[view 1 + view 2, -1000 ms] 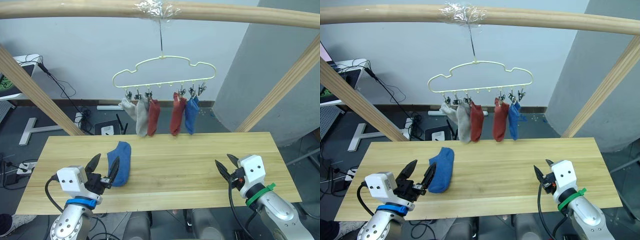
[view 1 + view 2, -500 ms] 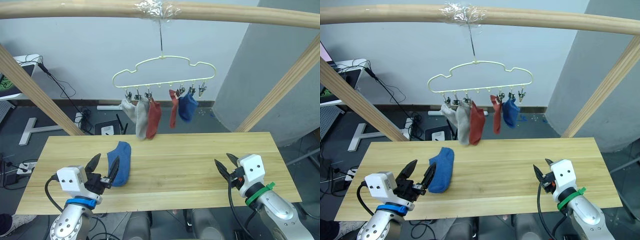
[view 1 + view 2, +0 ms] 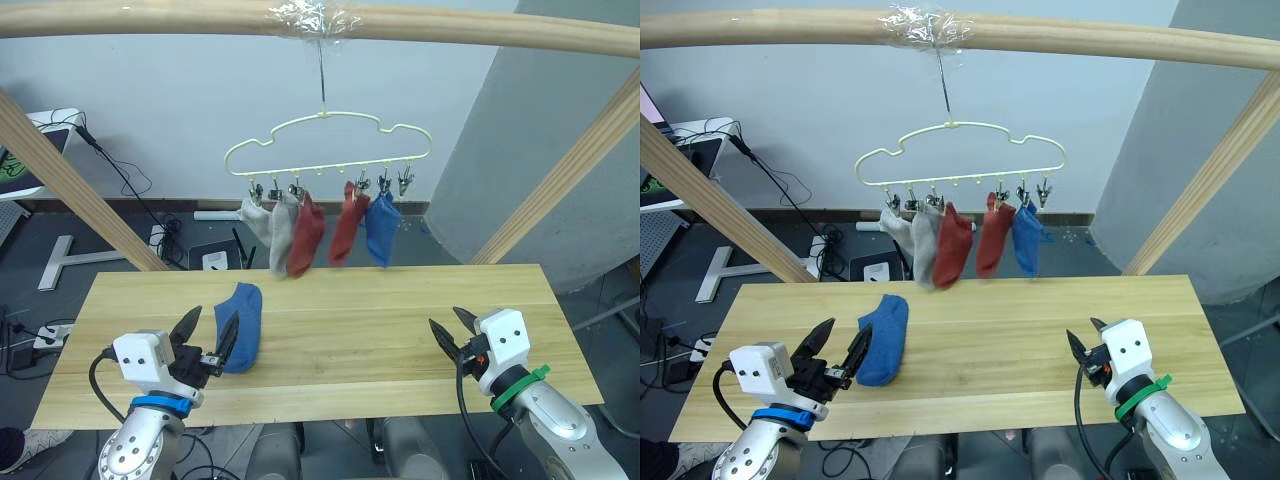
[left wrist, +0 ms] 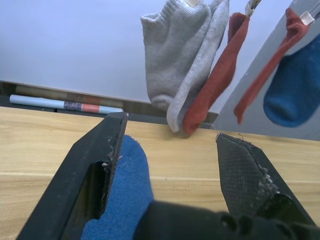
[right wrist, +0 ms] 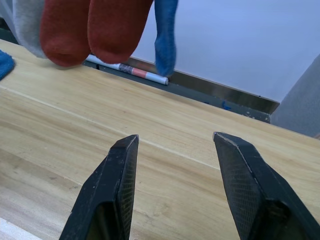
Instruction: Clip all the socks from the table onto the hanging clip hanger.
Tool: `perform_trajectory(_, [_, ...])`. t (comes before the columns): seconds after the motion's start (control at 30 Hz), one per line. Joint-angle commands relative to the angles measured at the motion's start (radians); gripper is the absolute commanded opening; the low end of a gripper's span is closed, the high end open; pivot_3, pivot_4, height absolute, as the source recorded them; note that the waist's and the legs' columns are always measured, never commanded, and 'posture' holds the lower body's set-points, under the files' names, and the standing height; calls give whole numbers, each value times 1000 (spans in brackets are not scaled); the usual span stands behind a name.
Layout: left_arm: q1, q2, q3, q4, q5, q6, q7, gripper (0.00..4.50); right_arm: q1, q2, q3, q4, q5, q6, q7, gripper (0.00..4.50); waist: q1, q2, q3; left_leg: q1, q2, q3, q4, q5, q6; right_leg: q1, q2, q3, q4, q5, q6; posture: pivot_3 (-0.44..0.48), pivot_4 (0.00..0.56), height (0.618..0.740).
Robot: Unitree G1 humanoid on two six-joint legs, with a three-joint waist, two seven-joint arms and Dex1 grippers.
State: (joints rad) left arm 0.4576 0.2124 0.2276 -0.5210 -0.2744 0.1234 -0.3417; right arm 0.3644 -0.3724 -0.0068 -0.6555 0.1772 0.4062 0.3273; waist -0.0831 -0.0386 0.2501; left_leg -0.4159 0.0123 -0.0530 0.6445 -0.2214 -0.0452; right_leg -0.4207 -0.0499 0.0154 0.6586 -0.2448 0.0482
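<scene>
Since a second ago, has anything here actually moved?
Only the hung socks. The two red socks and the blue one on the hanger are swinging and have shifted leftward. The blue sock on the table lies where it was. Both end effectors, left and right, stayed open and still.

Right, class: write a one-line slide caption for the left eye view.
Five socks hang clipped on the clip hanger; one blue sock lies on the table by the open left gripper.
</scene>
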Motion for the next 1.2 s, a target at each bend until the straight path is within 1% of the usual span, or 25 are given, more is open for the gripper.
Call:
perform_trajectory(0.03, [9, 8, 2, -24, -11, -6, -3, 3248, 5, -4, -4, -29, -3, -7, 3, 2463, 0, 0, 0, 0, 0, 0, 0, 0, 0, 0, 0, 0, 0, 0, 0, -143, 230, 740])
perform_trajectory(0.5, [3, 12, -5, -25, -16, 1, -7, 3248, 0, -4, -1, -25, -3, -5, 4, 2463, 0, 0, 0, 0, 0, 0, 0, 0, 0, 0, 0, 0, 0, 0, 0, -140, 224, 740])
perform_trajectory(0.73, [1, 31, -5, -26, -25, 20, -28, 3248, -1, -3, 0, -27, -3, -4, 3, 2463, 0, 0, 0, 0, 0, 0, 0, 0, 0, 0, 0, 0, 0, 0, 0, -143, 225, 740])
perform_trajectory(0.93, [-22, 66, -3, -37, -42, 41, -44, 3248, 4, -3, 5, -35, -4, -5, 3, 2463, 0, 0, 0, 0, 0, 0, 0, 0, 0, 0, 0, 0, 0, 0, 0, -149, 225, 740])
perform_trajectory(1.07, [-67, 146, 22, -68, -118, 109, -107, 3248, -52, -2, -6, -58, 27, 41, 4, 2463, -1, 0, 0, 0, 0, 0, 0, 0, 0, 0, 1, 0, 0, 0, 0, -148, 227, 740])
perform_trajectory(1.13, [-113, 219, 45, -82, -189, 189, -149, 3248, -115, 0, -8, -71, 47, 96, -1, 2463, 0, 0, 0, 1, 0, 0, 0, 0, 0, 0, 0, 0, 1, 0, 0, -148, 227, 740])
perform_trajectory(1.2, [-139, 274, 54, -92, -226, 245, -173, 3248, -158, 1, -11, -80, 56, 140, -10, 2463, 0, 0, 0, 1, 0, 0, 1, 0, 0, 0, 1, -1, 3, 1, -1, -149, 233, 740])
